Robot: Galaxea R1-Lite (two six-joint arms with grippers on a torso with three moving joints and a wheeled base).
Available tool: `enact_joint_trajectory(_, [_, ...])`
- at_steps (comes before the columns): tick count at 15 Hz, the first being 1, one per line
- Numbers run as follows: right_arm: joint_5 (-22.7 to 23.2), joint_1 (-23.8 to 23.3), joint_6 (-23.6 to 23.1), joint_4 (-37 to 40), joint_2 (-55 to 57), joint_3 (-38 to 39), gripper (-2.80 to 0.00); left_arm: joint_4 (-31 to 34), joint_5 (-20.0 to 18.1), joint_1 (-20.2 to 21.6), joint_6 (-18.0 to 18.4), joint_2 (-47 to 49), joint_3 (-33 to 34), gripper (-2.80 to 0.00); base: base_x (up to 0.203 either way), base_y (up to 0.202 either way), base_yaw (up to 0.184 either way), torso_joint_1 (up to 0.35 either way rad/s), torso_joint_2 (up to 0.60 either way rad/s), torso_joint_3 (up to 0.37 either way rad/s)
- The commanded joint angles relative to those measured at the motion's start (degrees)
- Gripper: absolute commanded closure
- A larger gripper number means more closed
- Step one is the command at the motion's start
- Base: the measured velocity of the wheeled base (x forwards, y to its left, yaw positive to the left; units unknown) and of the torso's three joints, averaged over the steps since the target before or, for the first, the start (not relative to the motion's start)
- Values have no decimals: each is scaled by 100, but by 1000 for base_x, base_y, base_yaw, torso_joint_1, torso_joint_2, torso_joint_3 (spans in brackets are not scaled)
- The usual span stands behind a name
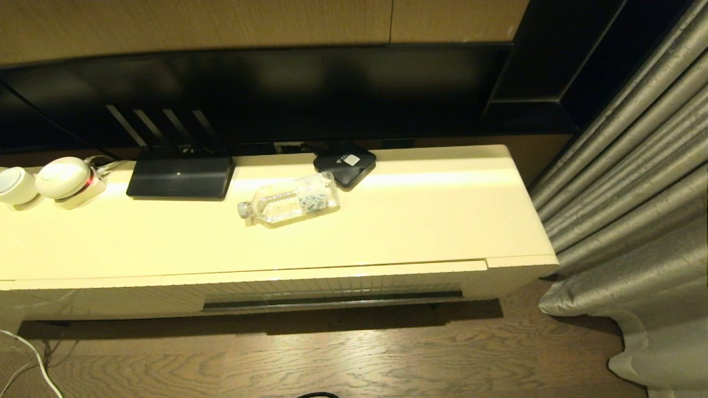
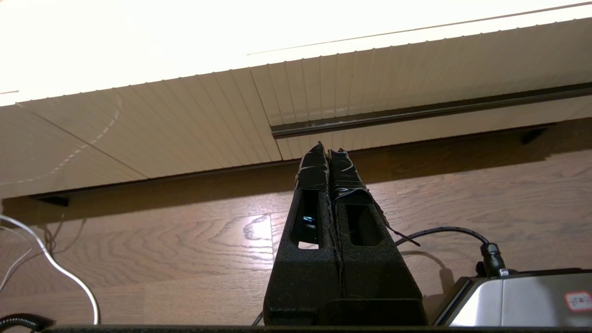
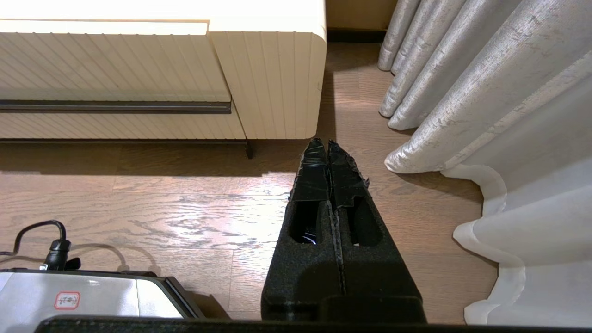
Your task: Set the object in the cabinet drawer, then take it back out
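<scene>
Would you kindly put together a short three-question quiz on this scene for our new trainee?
1. True or false: the small clear plastic water bottle stands upright on the glossy cream cabinet top.
2. Which item lies closest to the bottle's base? A) the flat black router with antennas B) the small black square box C) the grey curtain
3. Fill in: the wide ribbed cream drawer with the long dark handle slot is ____ (open/closed).

Key
1. False: it lies on its side.
2. B.
3. Closed. The left gripper and the right gripper are both shut and empty, low over the wooden floor in front of the cabinet.
</scene>
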Motion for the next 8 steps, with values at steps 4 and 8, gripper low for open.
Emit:
enact_joint_trajectory(4, [1,2,-9,-9,6,0,0,-1,2,-2,4,2,18,0,0,0,0,0,0,0])
enact_joint_trajectory(8, [4,2,-2,0,-2,7,0,-1,2,-2,4,2,18,0,0,0,0,0,0,0])
